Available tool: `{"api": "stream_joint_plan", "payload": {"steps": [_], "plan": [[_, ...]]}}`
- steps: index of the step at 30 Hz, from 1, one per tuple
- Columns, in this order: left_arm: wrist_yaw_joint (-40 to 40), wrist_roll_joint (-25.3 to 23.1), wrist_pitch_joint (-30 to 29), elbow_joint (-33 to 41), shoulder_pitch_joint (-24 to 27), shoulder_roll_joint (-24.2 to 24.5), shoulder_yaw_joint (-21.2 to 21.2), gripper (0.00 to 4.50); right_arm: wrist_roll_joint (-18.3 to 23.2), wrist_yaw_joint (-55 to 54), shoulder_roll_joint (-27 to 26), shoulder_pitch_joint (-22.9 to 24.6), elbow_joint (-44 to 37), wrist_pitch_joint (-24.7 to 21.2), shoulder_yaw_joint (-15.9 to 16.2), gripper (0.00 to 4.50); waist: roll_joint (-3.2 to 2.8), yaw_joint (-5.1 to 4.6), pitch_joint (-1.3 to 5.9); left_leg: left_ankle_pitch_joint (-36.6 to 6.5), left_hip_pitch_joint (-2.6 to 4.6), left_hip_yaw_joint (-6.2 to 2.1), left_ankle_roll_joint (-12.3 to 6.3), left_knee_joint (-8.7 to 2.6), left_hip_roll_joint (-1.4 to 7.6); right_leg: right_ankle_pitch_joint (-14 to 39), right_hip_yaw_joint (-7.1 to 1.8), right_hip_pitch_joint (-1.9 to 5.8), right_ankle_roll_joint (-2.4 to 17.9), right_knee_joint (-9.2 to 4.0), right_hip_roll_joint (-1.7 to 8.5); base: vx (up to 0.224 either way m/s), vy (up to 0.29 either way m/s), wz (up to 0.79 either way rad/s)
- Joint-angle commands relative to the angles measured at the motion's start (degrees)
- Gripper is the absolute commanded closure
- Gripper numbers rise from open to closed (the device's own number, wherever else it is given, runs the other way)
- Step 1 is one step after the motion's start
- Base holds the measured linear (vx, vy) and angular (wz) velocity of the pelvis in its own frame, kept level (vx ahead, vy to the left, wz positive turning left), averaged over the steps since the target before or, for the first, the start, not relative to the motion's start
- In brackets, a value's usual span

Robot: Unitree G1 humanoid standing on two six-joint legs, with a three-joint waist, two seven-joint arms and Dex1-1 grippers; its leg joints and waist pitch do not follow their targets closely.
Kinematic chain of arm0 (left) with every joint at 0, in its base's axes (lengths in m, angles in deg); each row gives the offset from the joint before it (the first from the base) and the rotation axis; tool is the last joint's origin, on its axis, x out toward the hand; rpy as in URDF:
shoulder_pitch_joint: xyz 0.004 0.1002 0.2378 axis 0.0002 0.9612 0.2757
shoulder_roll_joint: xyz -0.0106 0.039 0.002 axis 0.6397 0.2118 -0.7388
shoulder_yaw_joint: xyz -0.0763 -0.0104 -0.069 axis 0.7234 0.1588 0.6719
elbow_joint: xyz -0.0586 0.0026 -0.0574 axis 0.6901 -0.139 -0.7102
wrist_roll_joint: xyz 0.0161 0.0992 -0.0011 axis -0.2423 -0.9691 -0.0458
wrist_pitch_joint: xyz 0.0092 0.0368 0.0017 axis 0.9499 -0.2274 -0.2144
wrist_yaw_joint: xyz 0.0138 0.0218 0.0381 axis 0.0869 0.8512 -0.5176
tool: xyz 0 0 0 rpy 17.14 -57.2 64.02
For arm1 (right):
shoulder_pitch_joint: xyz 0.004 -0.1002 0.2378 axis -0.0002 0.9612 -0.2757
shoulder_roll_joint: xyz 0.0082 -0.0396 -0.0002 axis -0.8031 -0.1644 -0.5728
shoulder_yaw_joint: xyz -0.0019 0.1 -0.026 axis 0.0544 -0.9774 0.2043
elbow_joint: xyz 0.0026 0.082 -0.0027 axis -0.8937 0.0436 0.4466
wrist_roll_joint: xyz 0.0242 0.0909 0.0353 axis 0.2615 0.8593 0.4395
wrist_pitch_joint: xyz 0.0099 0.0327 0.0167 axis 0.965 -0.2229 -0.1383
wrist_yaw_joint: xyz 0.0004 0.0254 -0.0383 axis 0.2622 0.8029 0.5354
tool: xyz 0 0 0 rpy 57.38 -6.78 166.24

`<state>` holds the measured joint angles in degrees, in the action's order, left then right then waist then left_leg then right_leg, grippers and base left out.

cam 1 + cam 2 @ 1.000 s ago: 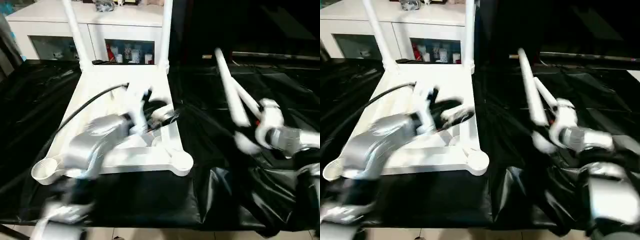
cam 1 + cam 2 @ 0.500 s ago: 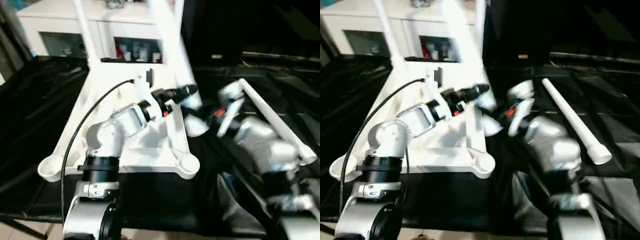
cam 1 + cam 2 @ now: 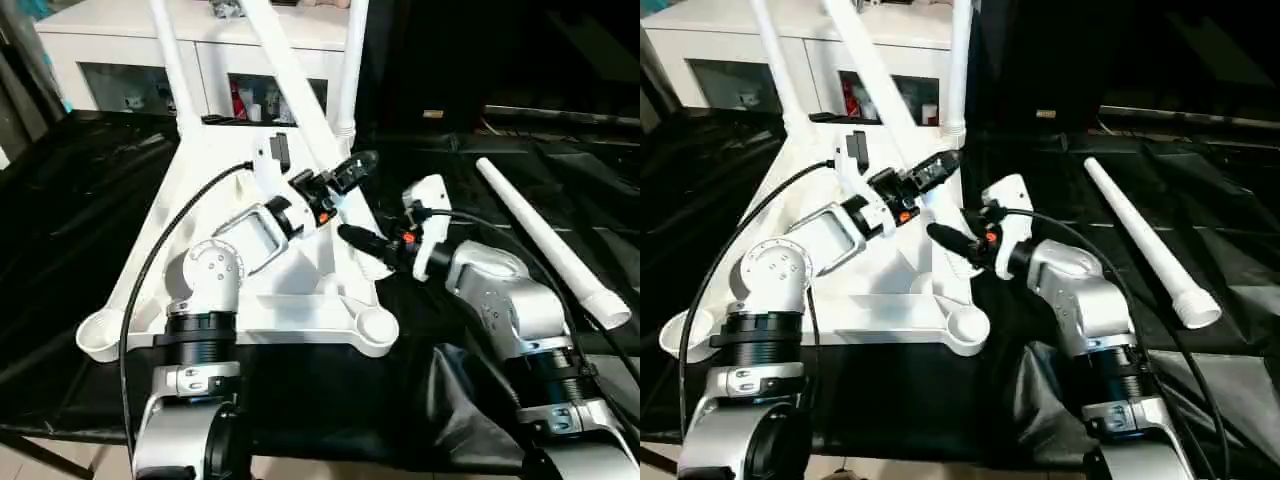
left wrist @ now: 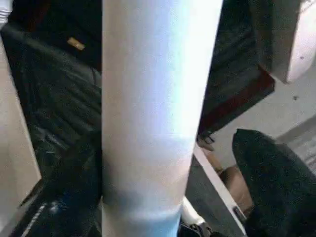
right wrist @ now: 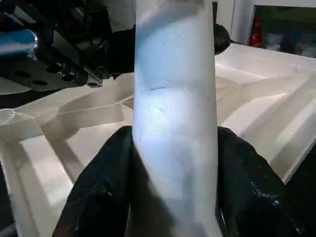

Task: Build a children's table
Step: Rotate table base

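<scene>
The white tabletop [image 3: 205, 175] lies upside down on black sheeting, with round sockets [image 3: 375, 326] at its near corners. Two white legs [image 3: 170, 60] [image 3: 352, 60] stand upright in its far corners. A third leg [image 3: 290, 70] leans over the tabletop's right side, its top tilted to the far left. My right gripper [image 3: 362, 245] is shut on it near its lower end, with black fingers [image 5: 98, 192] pressed against both sides. Higher up, my left gripper [image 3: 342, 176] stands open around the same leg [image 4: 153, 98], one finger [image 4: 271, 177] clear of it. A fourth leg [image 3: 545, 235] lies loose on the sheeting to the right.
A white glass-doored cabinet [image 3: 120, 40] stands right behind the tabletop. Black sheeting [image 3: 60, 200] covers the work surface on both sides. A black cable [image 3: 165, 250] loops from my left forearm across the tabletop.
My right arm has swung the held leg from over the sheeting at the right to the tabletop's right side. My left arm has turned above the tabletop to bracket that leg.
</scene>
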<state>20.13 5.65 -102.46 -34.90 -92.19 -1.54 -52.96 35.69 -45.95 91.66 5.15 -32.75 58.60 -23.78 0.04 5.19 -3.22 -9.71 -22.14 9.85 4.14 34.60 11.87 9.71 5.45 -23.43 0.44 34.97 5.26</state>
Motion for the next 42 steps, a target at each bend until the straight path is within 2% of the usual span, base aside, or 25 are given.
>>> {"api": "stream_joint_plan", "payload": {"steps": [1,8,15,20,21,22,24,27,29,34,36,37,40,42], "plan": [[-0.24,0.56,0.46,1.35,-1.94,-1.07,-0.74,0.49,-1.55,-1.05,-0.17,-0.37,0.81,-1.38,1.41,2.57,0.76,0.11,4.23,-9.94,0.7,0.0,-1.7,-3.9,0.8,14.64,-2.45,3.36,8.39,-4.65,2.58,0.0,0.0,0.0],[-1.5,0.86,1.42,0.77,-2.37,-0.78,0.21,1.04,-1.67,-2.31,-0.49,-0.51,0.36,-1.85,1.6,2.57,0.7,0.08,4.35,-8.31,0.67,0.06,-2.35,-3.8,0.78,11.17,-2.53,3.55,9.74,-4.28,2.57,0.0,0.0,0.0],[-1.88,1.62,1.55,0.8,-2.41,-0.51,0.56,1.61,-1.82,-2.3,-0.47,-0.33,-0.08,-1.55,2.17,2.57,0.49,0.04,4.13,-10.75,0.8,0.0,-1.46,-4.02,0.82,14.8,-2.51,3.45,8.63,-4.72,2.63,0.0,0.0,0.0],[-0.73,1.8,1.9,0.99,-2.4,-0.17,0.35,1.94,0.28,-1.51,-0.68,-0.36,-0.54,-2.9,0.96,2.57,0.4,0.04,4.25,-10.14,0.83,-0.03,-1.47,-3.99,0.84,13.02,-2.53,3.47,8.93,-4.54,2.58,0.0,0.0,0.0],[-0.5,1.78,1.86,1.06,-2.41,-0.06,0.25,2.04,0.72,-1.37,-0.69,-0.41,-0.61,-3.25,0.71,2.01,0.44,0.01,4.24,-10.13,0.82,-0.01,-1.67,-3.99,0.84,12.58,-2.53,3.5,9.17,-4.52,2.57,0.0,0.0,0.0],[-0.29,1.76,1.83,1.11,-2.41,0.04,0.14,2.12,1.01,-1.24,-0.67,-0.44,-0.68,-3.46,0.53,1.87,0.41,0.02,4.26,-10.07,0.77,-0.02,-1.73,-3.97,0.84,12.22,-2.53,3.53,9.36,-4.47,2.56,0.0,0.0,0.0],[1.6,0.18,2.1,1.79,-2.14,1.52,-1.94,2.36,2.62,0.0,-0.06,-0.29,-1.58,-4.68,-0.22,1.81,0.39,0.1,4.26,-9.84,0.81,-0.03,-1.9,-3.97,0.8,12.18,-2.51,3.55,9.57,-4.52,2.6,0.0,0.0,0.0],[3.79,-0.67,1.51,2.93,-1.98,3.41,-3.88,2.42,3.45,1.91,2.06,0.04,-3.63,-5.6,-0.59,1.45,0.41,0.15,4.24,-10.02,0.87,-0.06,-1.65,-4.07,0.9,12.36,-2.54,3.61,9.34,-4.46,2.61,0.0,0.0,0.0],[5.96,-1.33,1.0,3.71,-1.96,5.45,-5.41,2.51,5.98,4.88,4.19,0.03,-5.26,-8.07,-1.53,1.32,0.41,0.27,4.25,-9.85,0.91,-0.01,-1.55,-4.0,0.96,11.77,-2.64,3.6,9.57,-4.3,2.61,0.0,0.0,0.0],[9.68,-1.0,-0.68,4.82,-2.16,8.71,-7.02,2.55,9.15,9.74,8.37,-0.28,-6.75,-12.32,-2.55,1.3,0.5,0.32,4.16,-9.64,0.82,0.06,-1.71,-3.9,0.88,12.39,-2.62,3.64,9.55,-4.3,2.67,0.0,0.0,0.0],[14.25,-0.95,-1.81,6.25,-1.63,11.83,-10.1,2.55,11.87,11.86,10.19,-1.3,-6.52,-15.86,-3.98,1.3,0.63,0.37,4.26,-9.47,0.9,0.01,-1.73,-3.9,0.83,13.32,-2.56,3.72,9.67,-4.27,2.72,0.0,0.0,0.0],[14.25,-0.95,-1.81,6.25,-1.63,11.83,-10.1,2.55,11.87,11.86,10.19,-1.3,-6.52,-15.86,-3.98,1.3,0.56,0.36,4.23,-9.38,0.9,-0.03,-1.77,-3.97,0.89,13.36,-2.56,3.65,9.76,-4.22,2.65,0.0,0.0,0.0],[18.32,-0.69,-2.89,7.81,-1.05,14.41,-12.6,2.55,14.59,13.43,11.52,-3.01,-5.02,-19.11,-5.59,1.3,0.88,0.28,4.28,-8.41,0.82,0.07,-1.65,-3.84,0.9,12.21,-2.58,3.63,10.45,-4.06,2.67,0.0,0.0,0.0],[19.44,-0.45,-3.33,8.25,-0.9,14.96,-13.27,2.56,14.8,13.23,11.7,-3.49,-4.41,-19.29,-5.66,1.3,0.76,0.26,4.24,-8.47,0.84,0.14,-1.56,-3.77,0.88,12.46,-2.6,3.56,10.68,-4.07,2.74,0.0,0.0,0.0]]}}
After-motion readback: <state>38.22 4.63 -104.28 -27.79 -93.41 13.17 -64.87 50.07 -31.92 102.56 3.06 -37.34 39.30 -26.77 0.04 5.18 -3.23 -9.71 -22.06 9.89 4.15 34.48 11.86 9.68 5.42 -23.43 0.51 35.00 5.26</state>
